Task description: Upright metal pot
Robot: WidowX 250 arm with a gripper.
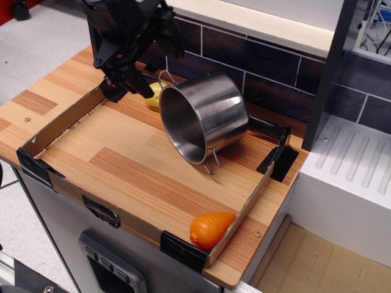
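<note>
Wooden counter fenced by a low cardboard border taped at its corners, with a dark tiled wall behind. The metal pot is shown lying on its side near the back right of the fenced area, its open mouth turned toward the front left, one wire loop handle resting low against the wood and the other raised at the upper rim. A yellow toy food is seen just behind the pot's rim, partly hidden; an orange toy food lies in the front right corner, well apart from the pot. The gripper is held above the back left of the fence, near the yellow piece and just left of the raised handle; nothing is held in it, and the jaws are spread wide. The task is judged to be at the approach stage, the pot not yet touched. For a sound righting, the upper rim is best taken between the jaws near the raised handle, and the pot pivoted about its lower edge so that the base is brought flat; a push on the smooth curved wall is to be avoided, since rolling toward the right border is likely, and the yellow piece is to be kept clear of the jaws
</note>
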